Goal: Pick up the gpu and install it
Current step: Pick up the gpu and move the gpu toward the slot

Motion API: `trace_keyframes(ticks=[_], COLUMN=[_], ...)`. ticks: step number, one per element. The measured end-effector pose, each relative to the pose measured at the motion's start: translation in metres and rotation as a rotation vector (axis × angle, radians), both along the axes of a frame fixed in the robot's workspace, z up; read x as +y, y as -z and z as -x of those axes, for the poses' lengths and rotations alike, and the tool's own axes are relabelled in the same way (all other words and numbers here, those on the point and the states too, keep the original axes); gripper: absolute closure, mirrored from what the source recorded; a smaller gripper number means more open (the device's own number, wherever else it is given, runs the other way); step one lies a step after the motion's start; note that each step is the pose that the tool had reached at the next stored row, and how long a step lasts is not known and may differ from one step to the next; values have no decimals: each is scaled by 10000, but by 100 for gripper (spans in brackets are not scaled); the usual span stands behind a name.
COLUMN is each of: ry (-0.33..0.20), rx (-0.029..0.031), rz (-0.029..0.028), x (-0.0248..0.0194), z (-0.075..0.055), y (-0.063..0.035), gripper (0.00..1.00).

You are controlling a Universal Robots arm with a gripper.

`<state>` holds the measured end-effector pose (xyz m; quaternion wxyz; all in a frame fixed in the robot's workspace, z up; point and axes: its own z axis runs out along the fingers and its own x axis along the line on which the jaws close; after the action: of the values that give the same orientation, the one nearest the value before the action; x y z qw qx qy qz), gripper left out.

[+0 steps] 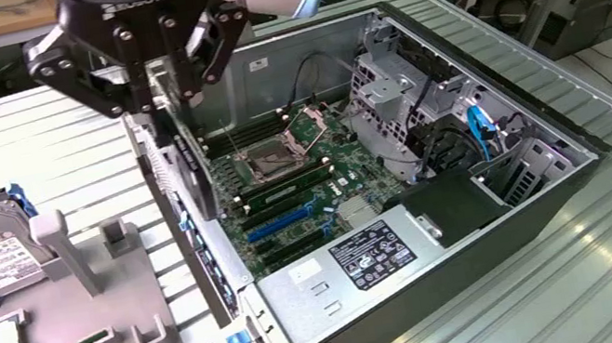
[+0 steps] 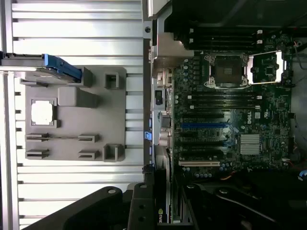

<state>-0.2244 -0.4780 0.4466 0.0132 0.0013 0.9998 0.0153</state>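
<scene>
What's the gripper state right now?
Gripper: closed on the graphics card, which hangs on edge at the rim of the open computer case.

Our exterior view looks down at a slant on the computer case [image 1: 486, 262] and gray tray [image 1: 137, 286]. Our wrist view looks straight down; both share the motherboard [image 2: 230, 120] and tray.

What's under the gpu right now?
The case wall and motherboard slots lie below the gpu, which hangs on edge in the gripper. The card covers the slot ends nearest the wall.
</scene>
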Motion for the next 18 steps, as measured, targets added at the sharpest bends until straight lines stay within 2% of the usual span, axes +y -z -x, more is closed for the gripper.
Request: trace_keyframes(ticks=[4, 10, 14, 18], ry=[0, 0, 1, -1], rx=[12, 40, 52, 72], rz=[1, 13, 27, 43], x=[0, 10, 30, 67], z=[-208, -484, -671, -937], y=[10, 110, 184, 290], gripper=[74, 74, 74, 74])
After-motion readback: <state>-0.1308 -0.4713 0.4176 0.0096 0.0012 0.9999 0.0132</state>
